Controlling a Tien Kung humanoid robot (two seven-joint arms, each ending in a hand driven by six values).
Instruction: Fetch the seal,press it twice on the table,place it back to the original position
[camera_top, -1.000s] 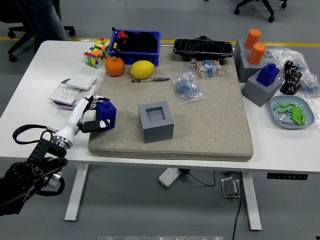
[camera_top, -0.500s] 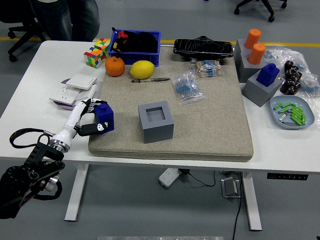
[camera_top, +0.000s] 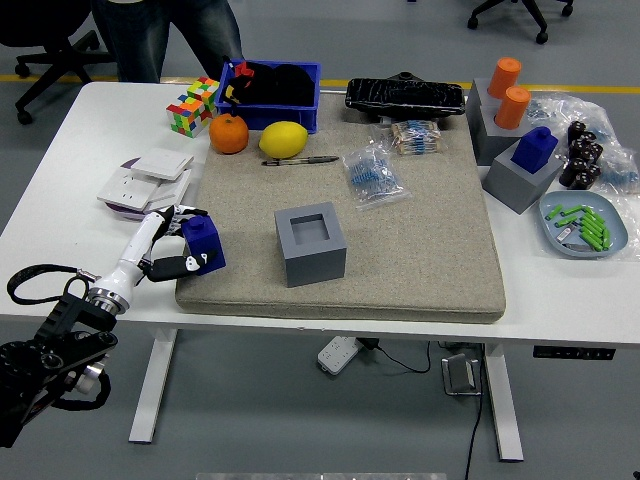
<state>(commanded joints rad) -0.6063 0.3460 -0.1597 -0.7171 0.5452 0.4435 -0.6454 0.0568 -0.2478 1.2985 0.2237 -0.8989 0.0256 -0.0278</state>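
Note:
My left hand (camera_top: 170, 243) is shut on a blue seal (camera_top: 204, 243) and holds it at the left edge of the beige mat (camera_top: 420, 230). The seal looks tilted to the left in the fingers. An open grey square holder (camera_top: 311, 243) stands on the mat to the right of the seal, with its socket bare. My left arm comes in from the lower left corner. My right arm is out of view.
White sockets (camera_top: 145, 178) lie just beyond my left hand. An orange (camera_top: 229, 132), a lemon (camera_top: 284, 139), a pen (camera_top: 300, 160) and a blue bin (camera_top: 271, 84) are at the back. A second blue seal in a grey holder (camera_top: 530, 165) stands at right. A person (camera_top: 160, 35) stands at the far left.
My left hand has drawn the seal down and to the left, toward the mat's near left edge. The person at the far side has moved to the right.

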